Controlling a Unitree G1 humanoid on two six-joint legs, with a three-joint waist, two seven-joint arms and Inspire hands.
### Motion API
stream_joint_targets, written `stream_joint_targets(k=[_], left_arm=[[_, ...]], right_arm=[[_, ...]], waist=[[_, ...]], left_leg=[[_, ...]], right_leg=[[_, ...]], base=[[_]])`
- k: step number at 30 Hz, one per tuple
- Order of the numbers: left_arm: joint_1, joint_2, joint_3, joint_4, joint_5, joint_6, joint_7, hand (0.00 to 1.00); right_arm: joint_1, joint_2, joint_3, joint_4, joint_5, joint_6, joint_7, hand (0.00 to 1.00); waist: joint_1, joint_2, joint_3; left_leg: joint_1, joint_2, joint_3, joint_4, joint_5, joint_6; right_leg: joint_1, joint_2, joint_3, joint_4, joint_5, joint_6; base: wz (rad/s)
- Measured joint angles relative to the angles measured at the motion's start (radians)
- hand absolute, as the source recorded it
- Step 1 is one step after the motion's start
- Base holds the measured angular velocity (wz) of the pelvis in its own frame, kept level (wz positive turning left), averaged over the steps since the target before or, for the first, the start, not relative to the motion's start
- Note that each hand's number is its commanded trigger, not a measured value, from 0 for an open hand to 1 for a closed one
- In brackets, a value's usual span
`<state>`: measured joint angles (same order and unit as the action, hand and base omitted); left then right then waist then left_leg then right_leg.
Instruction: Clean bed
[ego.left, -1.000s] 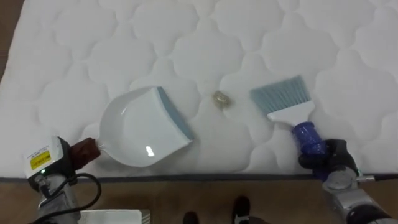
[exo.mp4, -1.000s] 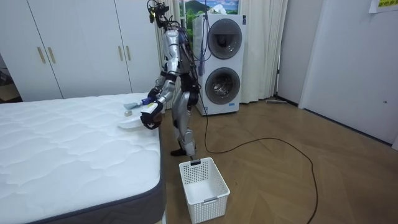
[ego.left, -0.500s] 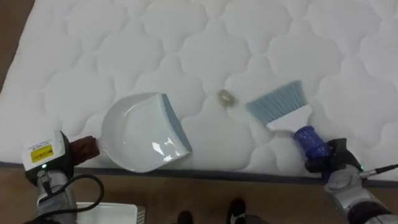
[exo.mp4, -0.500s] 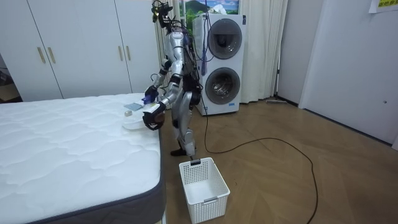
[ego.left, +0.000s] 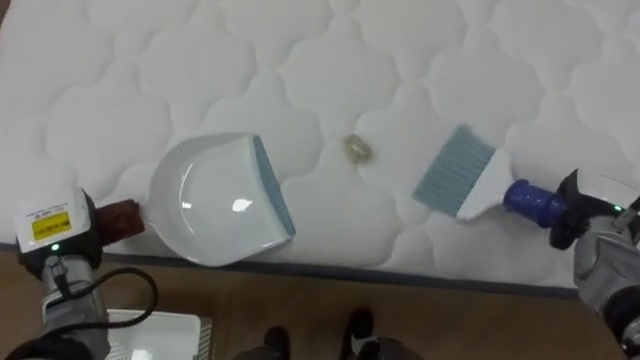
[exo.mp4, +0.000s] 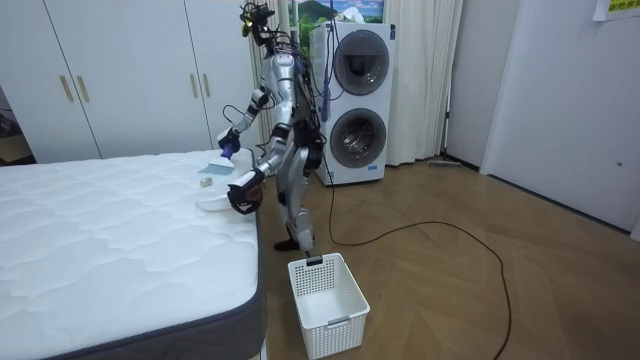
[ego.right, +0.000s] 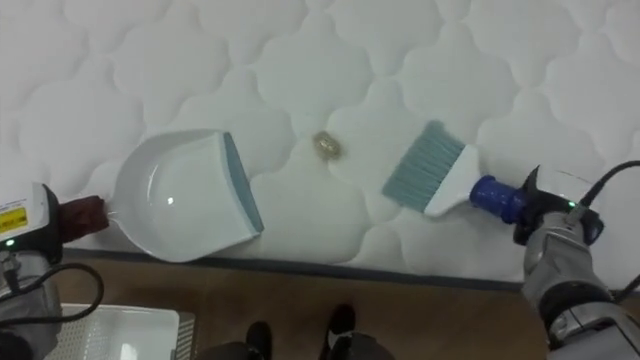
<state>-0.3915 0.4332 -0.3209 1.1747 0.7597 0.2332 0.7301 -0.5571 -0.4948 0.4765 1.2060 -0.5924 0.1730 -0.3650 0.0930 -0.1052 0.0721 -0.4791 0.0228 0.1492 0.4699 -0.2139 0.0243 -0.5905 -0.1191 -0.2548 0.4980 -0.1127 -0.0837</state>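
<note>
Brush (ego.left: 462, 180) handle clasped by fingers of right hand (ego.left: 582, 215); left hand (ego.left: 108, 220) at dustpan (ego.left: 215, 200), grip hidden.

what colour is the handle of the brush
Dark blue; the brush handle shows best in the left eye view.

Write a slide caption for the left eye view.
Left hand holds dustpan, right hand holds brush, crumb between them on mattress.
</note>
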Motion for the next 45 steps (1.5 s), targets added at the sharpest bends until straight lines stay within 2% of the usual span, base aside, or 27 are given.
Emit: stream_joint_targets(k=[5,10,15,19,26,33,40,45], left_arm=[[-0.011,0.027,0.002,-0.007,0.018,0.000,0.000,1.00],[-0.018,0.028,0.003,-0.012,0.040,0.008,0.006,1.00],[-0.021,0.028,0.003,-0.019,0.042,0.034,0.003,1.00],[-0.024,0.028,0.005,-0.021,0.042,0.037,-0.010,1.00],[-0.026,0.033,0.007,-0.029,0.042,0.047,-0.026,1.00],[-0.027,0.034,0.006,-0.036,0.041,0.050,-0.029,1.00],[-0.032,0.034,0.004,-0.038,0.041,0.050,-0.037,1.00],[-0.031,0.033,0.000,-0.038,0.041,0.048,-0.037,1.00]], right_arm=[[-0.029,-0.010,0.014,0.000,-0.090,0.003,0.010,1.00],[-0.047,-0.030,0.018,-0.005,-0.190,0.018,0.010,1.00],[-0.091,-0.036,0.022,-0.013,-0.374,0.029,0.010,1.00],[-0.102,-0.062,0.032,-0.053,-0.437,0.036,0.009,1.00],[-0.146,-0.060,0.053,-0.085,-0.531,0.047,0.003,1.00],[-0.197,-0.055,0.101,-0.096,-0.631,0.048,-0.018,1.00],[-0.201,-0.051,0.104,-0.096,-0.648,0.048,-0.024,1.00],[-0.205,-0.047,0.143,-0.097,-0.664,0.048,-0.051,1.00]], waist=[[0.000,-0.018,0.0064],[0.025,-0.025,0.0056],[0.024,-0.037,0.0054],[0.025,-0.045,0.0063],[0.027,-0.077,0.0058],[0.033,-0.097,0.0141],[0.040,-0.100,0.0147],[0.048,-0.099,0.0155]], left_leg=[[-0.012,0.004,0.001,0.000,-0.001,-0.002],[-0.026,0.021,0.004,0.008,-0.002,-0.003],[-0.026,0.022,0.009,0.008,-0.002,-0.003],[-0.025,0.022,0.010,0.012,-0.001,-0.002],[-0.021,0.022,0.011,0.014,-0.001,-0.002],[-0.018,0.023,0.009,0.014,-0.002,-0.002],[-0.017,0.033,0.000,0.012,-0.002,-0.003],[0.000,0.035,0.002,-0.001,-0.003,-0.004]], right_leg=[[-0.007,0.008,0.000,-0.009,0.006,-0.003],[-0.006,0.029,0.002,-0.051,0.032,-0.005],[-0.007,0.029,0.002,-0.051,0.034,-0.005],[-0.005,0.028,0.002,-0.049,0.034,-0.006],[-0.003,0.027,0.002,-0.046,0.035,-0.006],[0.007,0.027,-0.005,-0.052,0.035,-0.006],[0.028,0.036,-0.025,-0.082,0.042,-0.006],[0.044,0.039,-0.025,-0.087,0.043,-0.007]], base=[[-0.02],[-0.08],[-0.01],[0.00],[0.00],[0.01],[0.04],[0.00]])
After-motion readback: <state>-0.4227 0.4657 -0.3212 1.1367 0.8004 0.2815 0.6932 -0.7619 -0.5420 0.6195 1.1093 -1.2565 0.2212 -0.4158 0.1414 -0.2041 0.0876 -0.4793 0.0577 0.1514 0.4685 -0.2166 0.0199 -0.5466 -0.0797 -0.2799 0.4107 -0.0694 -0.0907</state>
